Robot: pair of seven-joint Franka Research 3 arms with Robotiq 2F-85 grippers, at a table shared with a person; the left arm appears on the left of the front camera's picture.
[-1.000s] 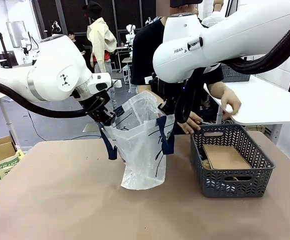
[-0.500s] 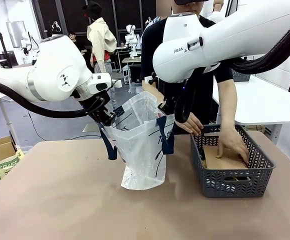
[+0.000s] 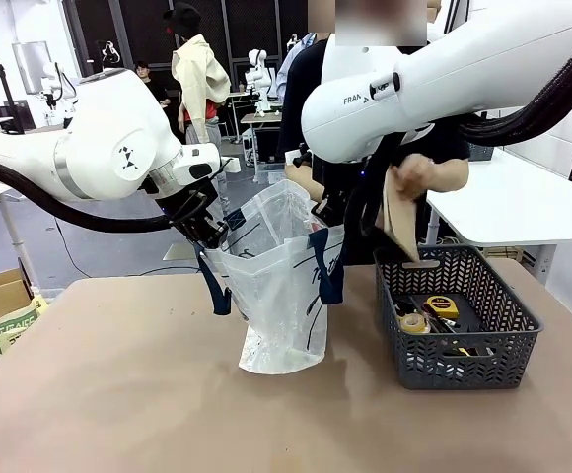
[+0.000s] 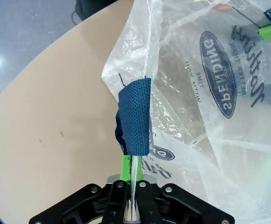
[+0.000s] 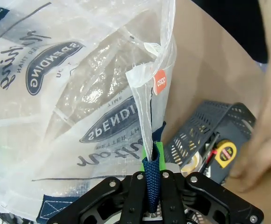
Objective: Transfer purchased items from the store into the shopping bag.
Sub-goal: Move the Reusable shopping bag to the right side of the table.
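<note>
Translucent whitish shopping bag (image 3: 278,296) bears navy lettering.

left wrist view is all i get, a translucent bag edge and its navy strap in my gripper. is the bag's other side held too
observer: Yes. The right gripper is shut on the opposite edge of the translucent whitish plastic shopping bag, at its other dark navy strap, so the mouth is held open.
operator: ok, is anything headed for the bag
observer: Not over it yet. A person's hand holds a tan flat piece above the dark grey plastic lattice basket, which stands to the right of the bag in the front view.
</note>
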